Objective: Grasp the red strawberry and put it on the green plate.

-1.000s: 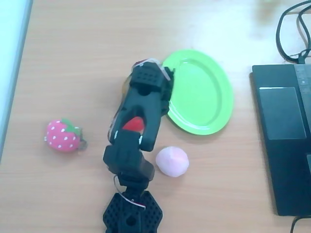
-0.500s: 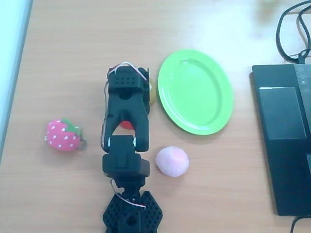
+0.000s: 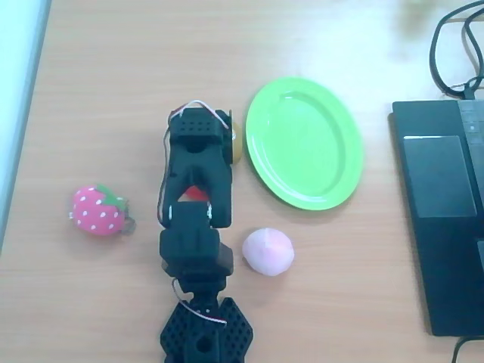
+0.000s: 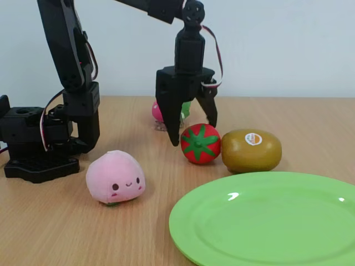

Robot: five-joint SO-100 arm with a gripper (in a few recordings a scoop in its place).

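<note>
Tool (image 4: 192,136) hangs open, jaws straddling the red strawberry (image 4: 201,144), positioned to grip; green plate (image 4: 266,221) waits nearby.

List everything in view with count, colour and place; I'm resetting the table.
strawberry: one, red, green cap, on the table between the claw's fingers.
kiwi: one, brown, touching the red strawberry.
plate: one, lime green, beside the kiwi.
peach: one, pale pink, near the arm's base.
dotted strawberry: one, pink, apart from the rest.
laptop: one, black, table edge.
cables: black, above the laptop.
claw: one, black, open, straddling the red strawberry.
</note>
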